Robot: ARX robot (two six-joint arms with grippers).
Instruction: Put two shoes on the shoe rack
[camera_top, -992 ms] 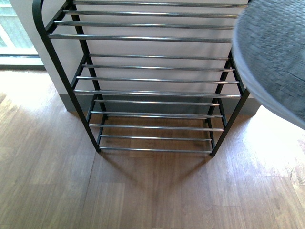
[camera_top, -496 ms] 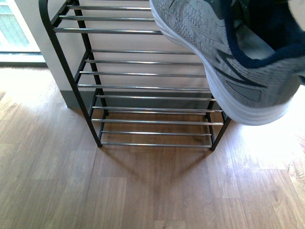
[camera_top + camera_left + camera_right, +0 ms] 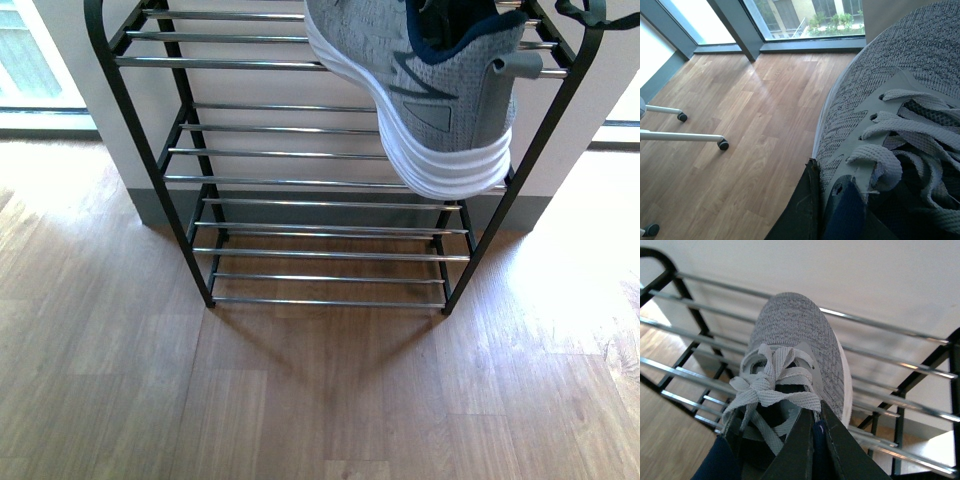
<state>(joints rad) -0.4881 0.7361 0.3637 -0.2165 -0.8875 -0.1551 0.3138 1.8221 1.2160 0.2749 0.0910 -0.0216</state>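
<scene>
Indoor rm w/ home or office feel.
Wood-plank floor (image 3: 300, 400), white wall (image 3: 840, 270), chrome-bar shoe rack (image 3: 280, 181) just ahead of right claw (image 3: 813, 427); floor-to-ceiling windows (image 3: 805, 17) & castor chair legs (image 3: 685, 136) well off from left claw (image 3: 820, 200).

Shoe rack (image 3: 280, 181) on wooden floor (image 3: 300, 400)

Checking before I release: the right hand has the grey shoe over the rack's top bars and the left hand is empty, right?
Not quite. The left hand is not empty: it grips a second shoe, as the left wrist view shows. The rest holds: the right hand has the grey shoe over the rack's top bars.
</scene>
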